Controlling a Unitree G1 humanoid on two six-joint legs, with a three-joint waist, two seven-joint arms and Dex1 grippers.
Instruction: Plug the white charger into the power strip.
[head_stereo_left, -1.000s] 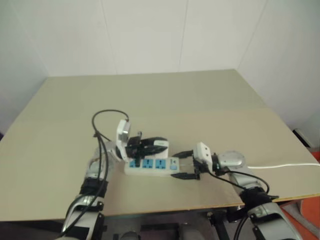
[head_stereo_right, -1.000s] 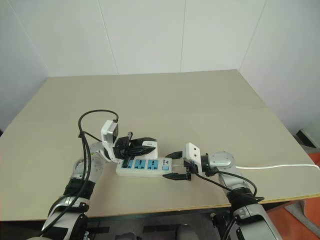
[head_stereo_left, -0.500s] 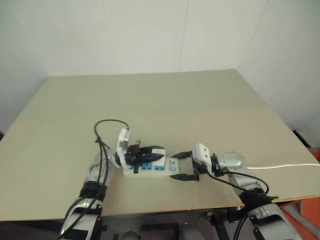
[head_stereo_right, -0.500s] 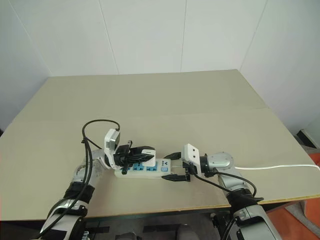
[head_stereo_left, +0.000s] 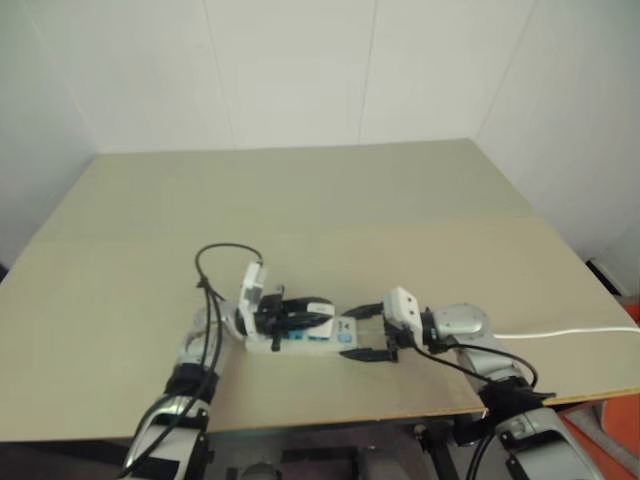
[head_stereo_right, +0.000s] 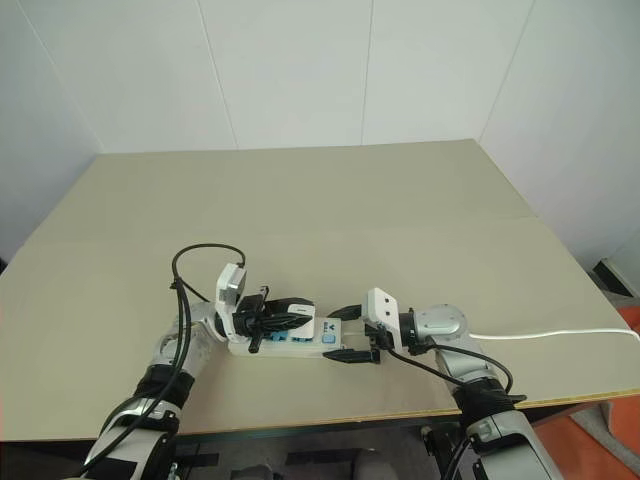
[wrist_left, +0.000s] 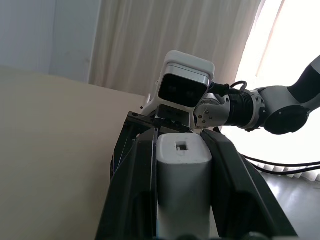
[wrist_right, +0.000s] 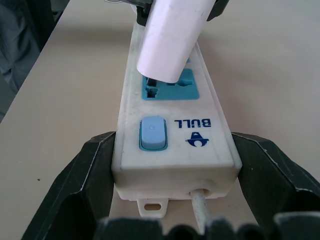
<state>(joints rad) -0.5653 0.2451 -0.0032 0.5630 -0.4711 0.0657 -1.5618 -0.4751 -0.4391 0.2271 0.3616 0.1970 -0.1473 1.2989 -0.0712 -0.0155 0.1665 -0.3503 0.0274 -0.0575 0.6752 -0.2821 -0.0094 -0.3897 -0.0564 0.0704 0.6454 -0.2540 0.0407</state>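
left tool (head_stereo_right: 285, 318) presses white charger (wrist_right: 172, 37) onto power strip (wrist_right: 175, 145).

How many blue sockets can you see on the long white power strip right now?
2 for certain: on the long white power strip, a blue socket beside the small blue switch, partly under the small white charger block, and another further left along the strip. Others may be hidden behind the charger.

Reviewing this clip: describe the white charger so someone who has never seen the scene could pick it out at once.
On the tan table, near its front edge, lies the power strip, its switch end between the right gripper's fingers. The white charger is the small plain white block in the left gripper, just above the socket next to the blue switch; unlike the strip, it has no blue parts.
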